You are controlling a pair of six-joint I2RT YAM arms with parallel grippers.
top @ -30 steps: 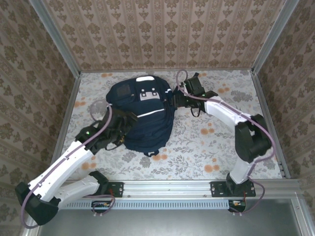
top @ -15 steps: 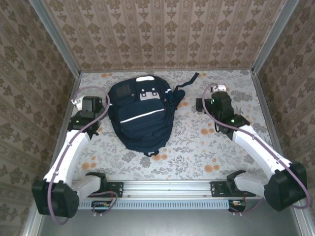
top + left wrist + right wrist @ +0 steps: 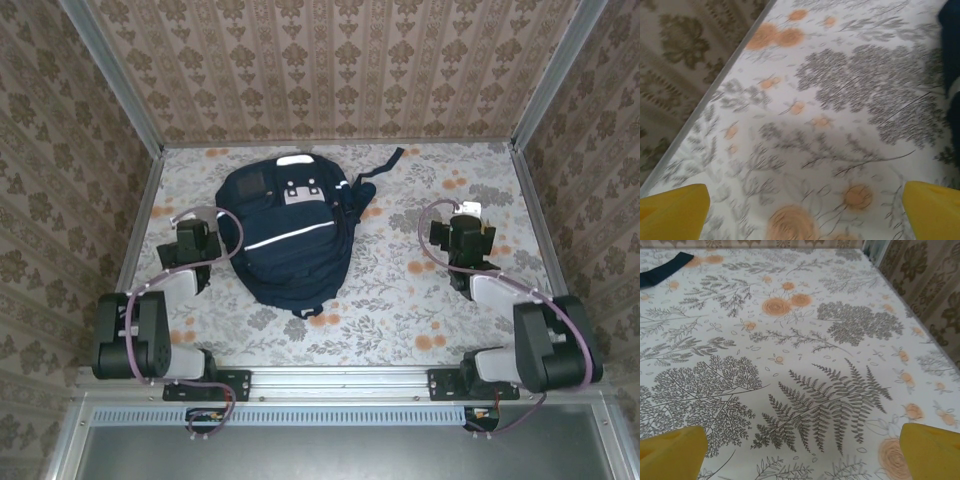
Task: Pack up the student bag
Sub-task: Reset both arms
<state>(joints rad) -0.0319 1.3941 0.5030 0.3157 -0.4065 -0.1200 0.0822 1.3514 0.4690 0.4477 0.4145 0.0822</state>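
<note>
The student bag (image 3: 290, 232), a navy backpack with a thin white stripe and white patches near its top, lies flat at the middle back of the table, its dark strap (image 3: 385, 163) trailing to the right. My left gripper (image 3: 180, 217) sits to the bag's left, apart from it and open; its yellow fingertips (image 3: 671, 212) stand wide over bare cloth, and the bag's edge (image 3: 952, 75) shows at the right. My right gripper (image 3: 467, 211) rests to the bag's right, open with nothing in it. In the right wrist view the strap's end (image 3: 662, 266) lies far off.
A floral cloth (image 3: 400, 300) covers the table. Wallpapered walls with metal edge rails (image 3: 140, 220) close in the left, back and right sides. Both arms are folded back near their bases at the near edge.
Both arms have pulled back from the bag's sides and folded toward their bases. The right gripper has opened wider as it left the bag's upper right corner. The bag lies as it did before.
</note>
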